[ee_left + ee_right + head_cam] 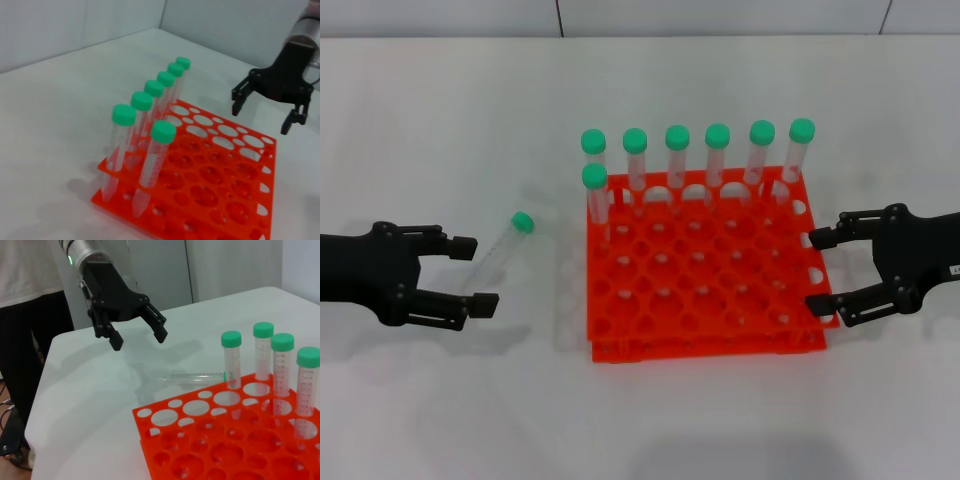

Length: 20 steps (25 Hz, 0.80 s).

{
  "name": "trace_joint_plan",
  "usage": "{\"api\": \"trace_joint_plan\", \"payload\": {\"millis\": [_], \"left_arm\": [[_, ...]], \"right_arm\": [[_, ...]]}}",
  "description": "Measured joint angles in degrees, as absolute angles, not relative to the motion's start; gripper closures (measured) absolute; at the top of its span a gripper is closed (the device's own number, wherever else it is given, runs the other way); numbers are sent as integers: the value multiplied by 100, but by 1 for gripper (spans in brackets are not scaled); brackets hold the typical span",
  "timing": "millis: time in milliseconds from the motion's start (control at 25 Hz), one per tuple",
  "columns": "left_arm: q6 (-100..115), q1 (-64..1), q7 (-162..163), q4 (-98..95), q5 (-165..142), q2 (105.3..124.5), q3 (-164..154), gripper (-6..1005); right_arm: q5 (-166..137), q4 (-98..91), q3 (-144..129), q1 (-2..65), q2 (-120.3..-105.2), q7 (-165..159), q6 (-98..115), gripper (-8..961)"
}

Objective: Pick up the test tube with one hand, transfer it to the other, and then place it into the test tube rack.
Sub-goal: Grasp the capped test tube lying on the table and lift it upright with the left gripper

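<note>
Head view shows the left gripper (465,272) low over the counter (440,120) near its left edge, jaws spread and holding nothing, with the tip of the test tube (502,250) just beyond them. The tube lies flat on the counter, its green cap pointing toward the far edge, between this gripper and the test tube rack (705,275). A round tube on a smooth surface rolls easily; if one finger meets it before the other as the jaws close, it could likely skid away or spin toward the rack. A grip taken too near the clear tip could also let the tube pivot and droop once lifted, leaving little free length for the handover.

The rack sits mid-counter and carries seven upright green-capped tubes (717,150) along its far rows. Those caps stand tall, so a carried tube swung low across them could knock one over.

The right gripper (830,270) hovers at the rack's right side, jaws apart and empty. It sits close to the rack's edge, and a careless reach could nudge the rack and shift the holes.
</note>
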<state>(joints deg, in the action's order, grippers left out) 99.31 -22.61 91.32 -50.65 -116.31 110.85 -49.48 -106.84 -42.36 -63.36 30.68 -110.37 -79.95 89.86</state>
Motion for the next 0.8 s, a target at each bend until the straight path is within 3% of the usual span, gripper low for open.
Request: {"api": "trace_joint_plan", "payload": {"millis": [400,800], "left_arm": [[10072,-2250,11213,-6433,-12398,11478,-4979,125],[10219,-2700,13163,-6635,-13116,11387,-5003,127]], "right_arm": [[-10676,-4362,-6330,3088,-11067,-7973,8947,99],[-10679,-4386,-6328,3095,-11109,-7939,8878,99]]}}
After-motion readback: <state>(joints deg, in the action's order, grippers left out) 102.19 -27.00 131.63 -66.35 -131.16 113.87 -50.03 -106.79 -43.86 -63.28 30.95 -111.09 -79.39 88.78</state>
